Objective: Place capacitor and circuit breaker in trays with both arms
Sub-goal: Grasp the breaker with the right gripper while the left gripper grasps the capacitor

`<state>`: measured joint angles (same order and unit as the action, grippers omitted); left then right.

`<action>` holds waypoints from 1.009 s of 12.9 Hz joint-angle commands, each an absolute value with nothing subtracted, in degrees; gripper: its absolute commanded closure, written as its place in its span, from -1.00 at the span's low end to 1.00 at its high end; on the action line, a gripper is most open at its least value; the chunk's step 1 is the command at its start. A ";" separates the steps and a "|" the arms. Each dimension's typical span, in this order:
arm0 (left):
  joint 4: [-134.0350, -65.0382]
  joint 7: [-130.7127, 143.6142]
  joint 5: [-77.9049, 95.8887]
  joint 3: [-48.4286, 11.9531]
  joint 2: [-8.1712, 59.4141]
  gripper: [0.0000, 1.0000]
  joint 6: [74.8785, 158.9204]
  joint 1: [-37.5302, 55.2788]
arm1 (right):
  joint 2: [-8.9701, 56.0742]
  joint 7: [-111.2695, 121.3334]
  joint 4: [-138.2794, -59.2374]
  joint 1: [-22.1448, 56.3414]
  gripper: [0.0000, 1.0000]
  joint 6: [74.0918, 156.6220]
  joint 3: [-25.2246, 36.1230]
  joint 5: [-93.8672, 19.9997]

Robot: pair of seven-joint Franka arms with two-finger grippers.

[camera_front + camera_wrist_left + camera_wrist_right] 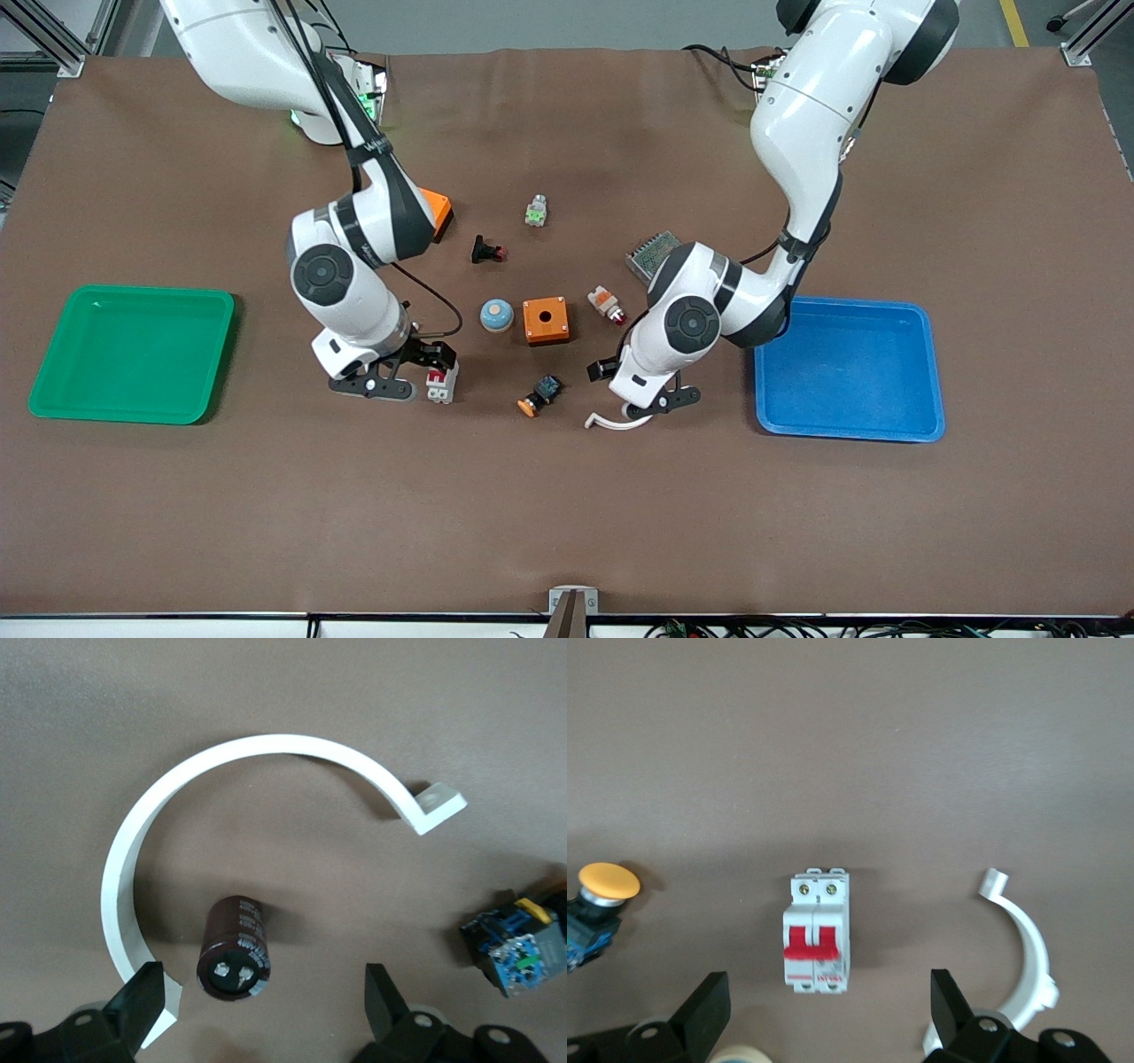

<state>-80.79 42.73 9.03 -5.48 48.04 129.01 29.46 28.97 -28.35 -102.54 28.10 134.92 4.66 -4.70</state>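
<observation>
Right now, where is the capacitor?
The capacitor lies on the table inside the curve of the white C-shaped clip, between the open fingers of the left gripper, which is low over it; the front view hides it under that gripper.

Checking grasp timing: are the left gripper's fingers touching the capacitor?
Apart. The left wrist view shows bare table between the capacitor and each finger.

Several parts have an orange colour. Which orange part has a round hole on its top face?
The orange box beside the blue dome. The orange push button, nearer the camera, has a rounded cap, and the orange part under the right arm is a plain wedge.
</observation>
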 commanded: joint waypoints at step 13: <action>-79.45 44.65 4.22 -3.87 49.39 0.04 129.11 30.67 | 38.15 -30.42 -101.07 30.50 0.02 142.47 5.36 -4.93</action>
<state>-80.74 42.93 5.49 -4.24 48.54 129.02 29.89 37.64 -30.65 -102.24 29.99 142.87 4.74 -4.69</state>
